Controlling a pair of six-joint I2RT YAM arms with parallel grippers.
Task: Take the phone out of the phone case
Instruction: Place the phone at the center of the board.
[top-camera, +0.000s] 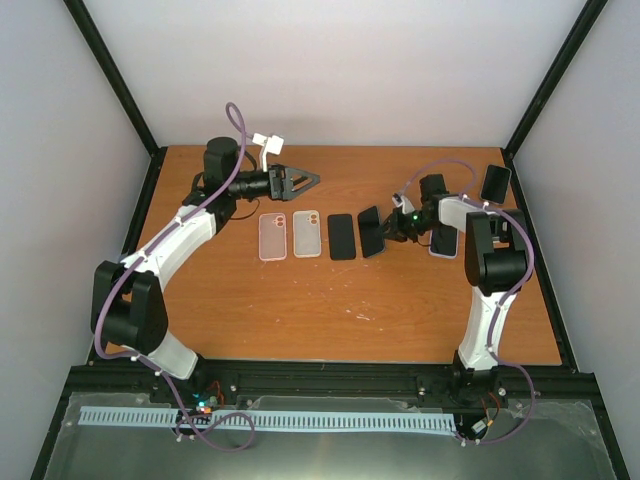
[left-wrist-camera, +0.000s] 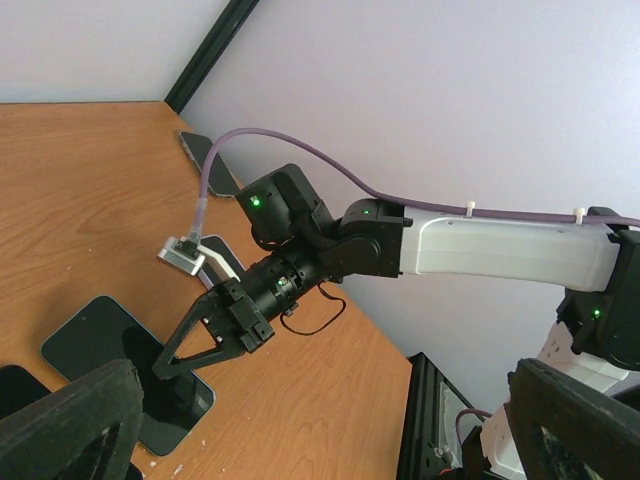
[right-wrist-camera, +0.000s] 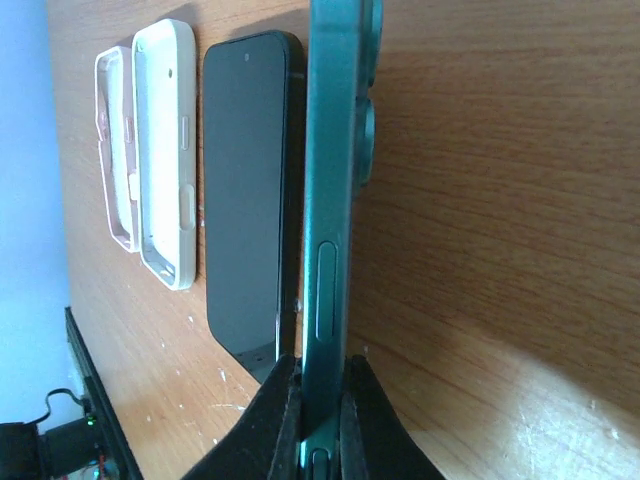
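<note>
My right gripper is shut on the middle of a long side of a teal phone, holding it on its long edge on the wood; the phone is bare, with no case on it. In the top view the same right gripper and dark phone stand just right of a black phone lying flat. Two empty phone cases, a white one and a pink one, lie to the left. My left gripper hangs open above the table behind the cases, holding nothing.
Another phone lies under my right forearm, and one more sits at the back right corner. The left wrist view looks across at my right arm. Black frame posts and white walls enclose the table.
</note>
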